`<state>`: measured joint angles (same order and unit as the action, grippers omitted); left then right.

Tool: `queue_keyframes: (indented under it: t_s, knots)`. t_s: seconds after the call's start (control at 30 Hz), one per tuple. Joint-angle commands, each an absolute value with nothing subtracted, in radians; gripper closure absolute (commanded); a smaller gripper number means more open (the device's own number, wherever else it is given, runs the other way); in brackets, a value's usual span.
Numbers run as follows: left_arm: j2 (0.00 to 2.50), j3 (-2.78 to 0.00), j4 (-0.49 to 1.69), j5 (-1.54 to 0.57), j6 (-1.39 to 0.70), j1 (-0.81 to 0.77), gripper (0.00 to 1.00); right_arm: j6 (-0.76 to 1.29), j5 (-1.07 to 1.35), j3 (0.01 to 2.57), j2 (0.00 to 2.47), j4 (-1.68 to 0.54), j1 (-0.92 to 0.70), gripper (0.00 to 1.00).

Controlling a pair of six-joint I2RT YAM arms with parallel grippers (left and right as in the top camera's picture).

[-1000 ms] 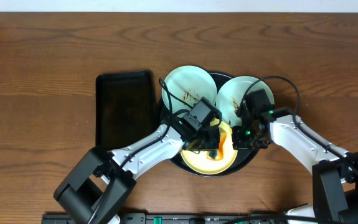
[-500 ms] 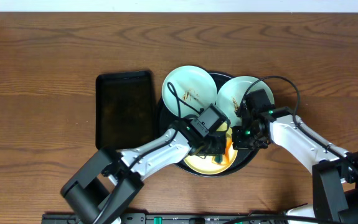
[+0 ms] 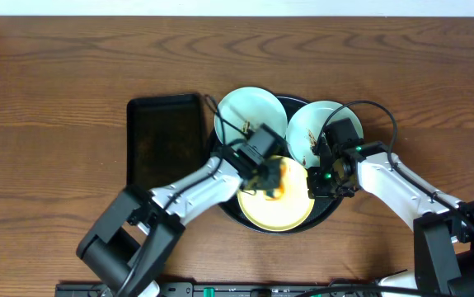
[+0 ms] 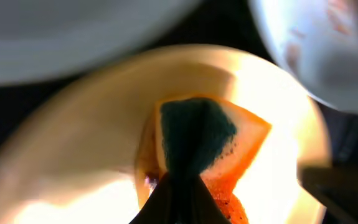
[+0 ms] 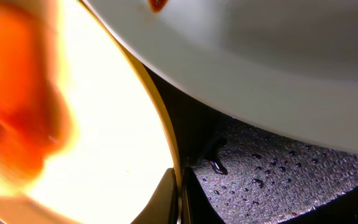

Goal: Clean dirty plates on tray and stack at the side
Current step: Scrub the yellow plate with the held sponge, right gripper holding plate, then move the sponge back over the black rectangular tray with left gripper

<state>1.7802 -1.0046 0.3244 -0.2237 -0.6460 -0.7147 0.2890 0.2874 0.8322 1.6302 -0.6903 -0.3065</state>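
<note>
The pale yellow plate [image 3: 276, 206] lies at the front of the round black tray [image 3: 222, 204]. Two mint-blue plates [image 3: 251, 111] [image 3: 312, 125] with brown smears lie behind it. My left gripper [image 3: 269, 183] is shut on an orange sponge [image 3: 276, 178] with a green scouring face [image 4: 194, 134] and presses it on the yellow plate [image 4: 79, 155]. My right gripper [image 3: 316, 185] is shut on the yellow plate's right rim [image 5: 166, 149]; its fingertips [image 5: 166, 193] pinch the edge. A mint plate [image 5: 278, 56] overhangs there.
A smaller rectangular black tray [image 3: 165, 140] lies left of the round tray on the brown wooden table [image 3: 55, 99]. The round tray's textured floor [image 5: 291, 168] is wet with droplets. Both arms crowd the tray's front half.
My left gripper has swept the sponge from the yellow plate's right side back and to the left. The right gripper and the plates have not moved.
</note>
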Motion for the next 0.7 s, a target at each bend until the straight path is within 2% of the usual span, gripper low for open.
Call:
queue_keyframes:
  t_s: [0.0,0.33,0.53,0.67]
  knots:
    - [1.79,-1.002,0.387,-0.12,-0.591,-0.655,0.92,0.292,0.281,0.836,1.643,-0.7,-0.316,0.99]
    - [1.567,-1.002,0.561,-0.036,-0.485,-0.638,0.93,0.292,0.281,0.836,1.643,-0.694,-0.316,0.99]
    - [1.393,-1.002,0.641,0.06,-0.464,-0.615,0.93,0.292,0.281,0.836,1.643,-0.685,-0.316,0.77]
    - [1.356,-1.002,0.694,0.1,-0.464,-0.558,0.93,0.291,0.281,0.836,1.643,-0.684,-0.316,0.7]
